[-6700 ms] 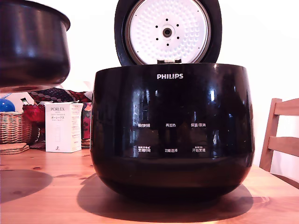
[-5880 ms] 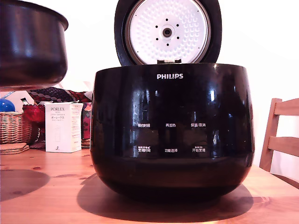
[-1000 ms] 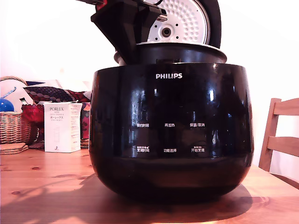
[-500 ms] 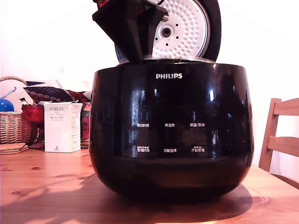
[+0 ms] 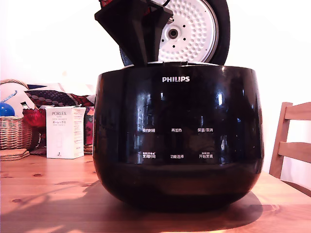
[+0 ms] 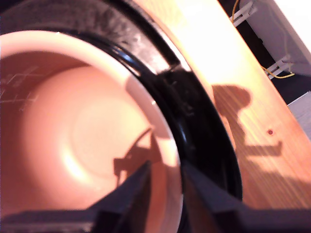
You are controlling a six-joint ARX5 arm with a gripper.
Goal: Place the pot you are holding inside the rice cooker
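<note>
Now the rice cooker (image 5: 177,141), lid up, sits mid-table (image 5: 43,194), nearer its front edge, with the pot (image 6: 73,145) fully sunk inside. Earlier the pot's rim stood proud of the cooker's top; it has since dropped level, so placing looks done bar letting go. The pot stands upright, mouth up, axis vertical. The gripper (image 6: 165,182) straddles the rim narrowly, 1 finger (image 6: 131,189) inside; contact I cannot tell.

home dining spot: knotty pine table (image 5: 48,194), wooden chair (image 5: 291,145) at exterior view's right, wicker basket (image 5: 14,131), white porlex box (image 5: 64,132), patterned cloth (image 5: 58,97) behind, philips rice cooker (image 5: 177,141) centre, plain white wall (image 5: 272,43).
</note>
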